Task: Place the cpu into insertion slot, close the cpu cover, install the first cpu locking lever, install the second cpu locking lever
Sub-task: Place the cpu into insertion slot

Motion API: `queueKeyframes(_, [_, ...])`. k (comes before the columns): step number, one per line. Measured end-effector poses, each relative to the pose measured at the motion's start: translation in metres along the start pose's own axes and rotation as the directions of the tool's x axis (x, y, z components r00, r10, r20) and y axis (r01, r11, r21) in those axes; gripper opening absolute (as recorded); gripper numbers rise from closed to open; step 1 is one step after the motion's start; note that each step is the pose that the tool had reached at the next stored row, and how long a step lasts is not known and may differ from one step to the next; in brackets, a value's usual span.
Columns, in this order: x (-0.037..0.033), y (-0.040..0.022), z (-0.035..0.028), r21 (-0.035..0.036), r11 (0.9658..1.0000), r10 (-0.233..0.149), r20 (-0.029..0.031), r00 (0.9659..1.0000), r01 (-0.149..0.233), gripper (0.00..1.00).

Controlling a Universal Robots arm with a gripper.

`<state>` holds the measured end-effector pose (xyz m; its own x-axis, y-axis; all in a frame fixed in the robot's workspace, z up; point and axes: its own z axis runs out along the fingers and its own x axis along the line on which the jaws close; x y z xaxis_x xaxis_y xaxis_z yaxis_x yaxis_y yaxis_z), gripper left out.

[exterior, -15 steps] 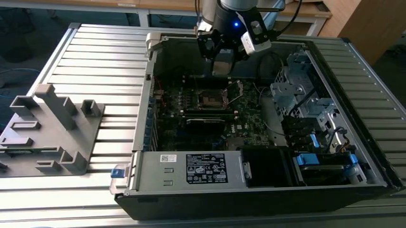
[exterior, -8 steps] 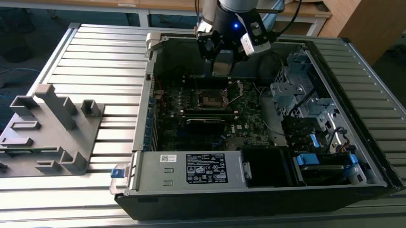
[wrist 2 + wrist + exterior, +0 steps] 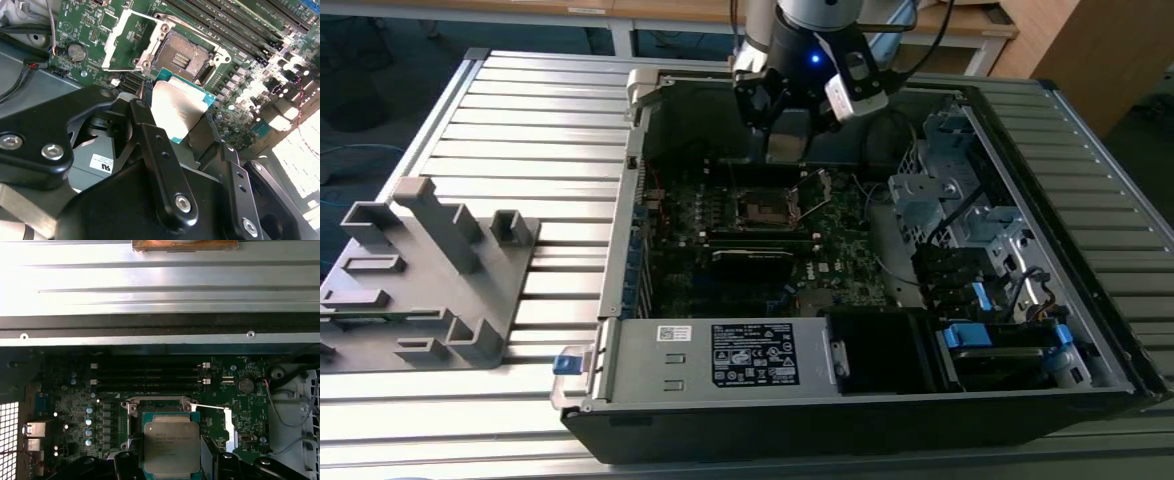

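My gripper (image 3: 787, 135) hangs inside the open computer case, just beyond the insertion slot (image 3: 762, 208). It is shut on the cpu (image 3: 177, 107), a flat grey metal square with a teal edge held between the two black fingers (image 3: 150, 145). In the second wrist view the insertion slot (image 3: 184, 59) lies bare with its dark centre showing, and the cpu hovers short of it. The silvery cpu cover (image 3: 125, 40) stands flipped open beside the slot. In the first wrist view the cpu (image 3: 171, 447) overlaps the slot's metal rim (image 3: 160, 400), with the raised cover (image 3: 229, 427) at its side.
Long black memory slots (image 3: 150, 372) run beside the socket. The case's metal wall (image 3: 160, 290) rises behind the board. A drive cage with cables (image 3: 961, 200) fills the exterior view's right, a power supply (image 3: 720, 355) the front. A grey fixture (image 3: 427, 270) stands on the table at the exterior view's left.
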<state>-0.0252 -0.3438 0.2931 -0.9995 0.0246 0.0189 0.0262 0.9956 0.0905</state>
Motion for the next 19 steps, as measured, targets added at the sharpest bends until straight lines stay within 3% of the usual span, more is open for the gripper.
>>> queueKeyframes(6, [0.0001,-0.0005,0.0053,0.0001,1.0000,0.000,0.0015,1.0000,0.000,0.54])
queueKeyframes(19, [0.0001,-0.0006,0.0068,-0.0002,1.0000,0.000,0.0016,1.0000,0.000,0.54])
